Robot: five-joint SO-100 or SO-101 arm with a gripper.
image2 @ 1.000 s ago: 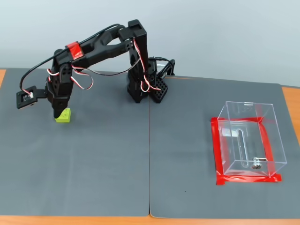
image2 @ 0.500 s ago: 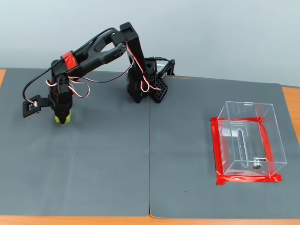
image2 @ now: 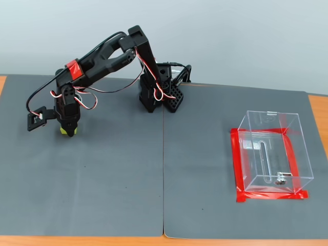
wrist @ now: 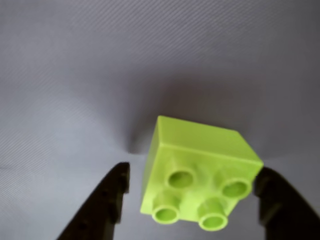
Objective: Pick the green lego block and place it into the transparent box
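The green lego block (wrist: 200,150) is a lime-green square brick with four round studs, lying on the grey mat. In the wrist view it sits between my two black fingers. My gripper (wrist: 192,175) is open around it: the left finger stands a little apart from the brick, and the right finger is at its corner. In the fixed view my gripper (image2: 68,130) points down at the mat at the far left, with a sliver of the green block (image2: 64,132) showing under it. The transparent box (image2: 293,154) stands far to the right, empty apart from a small metal fitting.
Red tape (image2: 238,164) frames the box's base on the mat. The arm's black base (image2: 156,95) stands at the back centre. A seam (image2: 163,169) runs between two grey mats. The orange table edge (image2: 318,118) shows at the right.
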